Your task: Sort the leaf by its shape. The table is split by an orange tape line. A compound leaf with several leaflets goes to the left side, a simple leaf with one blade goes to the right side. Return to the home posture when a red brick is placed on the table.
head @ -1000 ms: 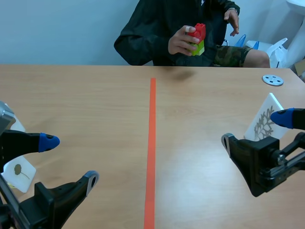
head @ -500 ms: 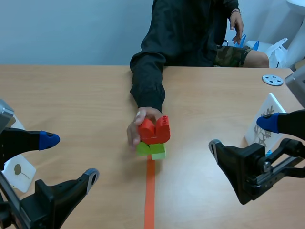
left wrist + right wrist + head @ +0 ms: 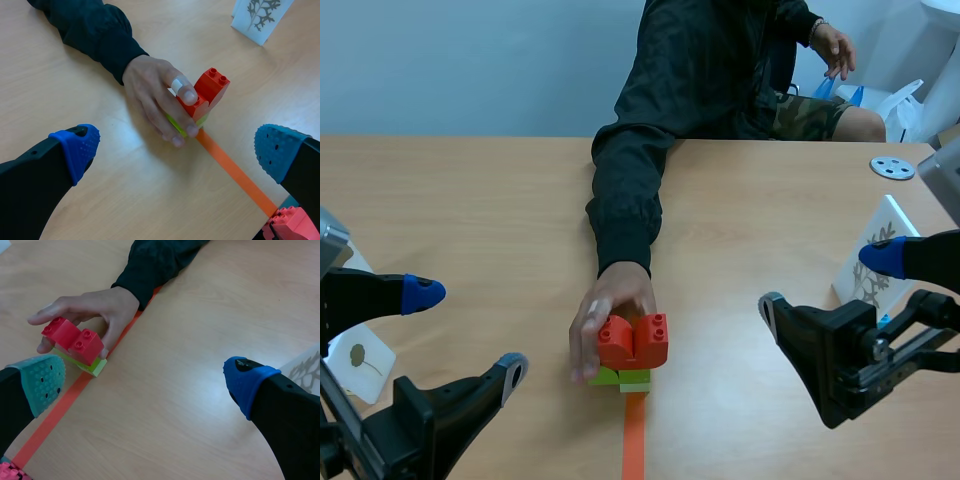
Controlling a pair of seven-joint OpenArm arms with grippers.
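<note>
In the scene view you have the red brick [image 3: 633,342] down on a lime-green brick [image 3: 620,378], squarely on the orange tape line [image 3: 634,445] at the near middle of the table [image 3: 470,200], its long axis running left to right across the tape. The person's hand [image 3: 605,318] rests on its left and far sides. The brick lies between your arms, about equally near both. The left gripper [image 3: 465,335] is spread wide with nothing in it, and the right gripper [image 3: 830,282] is likewise agape and empty. I judge this to be your cue for the home posture, so draw each arm back to its own side, away from the hand. Mind the simple-leaf card [image 3: 360,362] lying flat just beside the left gripper, and the compound-leaf card [image 3: 872,262] standing tilted just behind the right one. Each card is on the side opposite the one the task names. In the left wrist view the brick and hand sit ahead of the parted fingers, with the tape running back toward the gripper and bare table beside it. In the right wrist view the brick sits ahead of and close to the grey-green pad, the hand over its far side, and open table lies ahead of the blue pad
</note>
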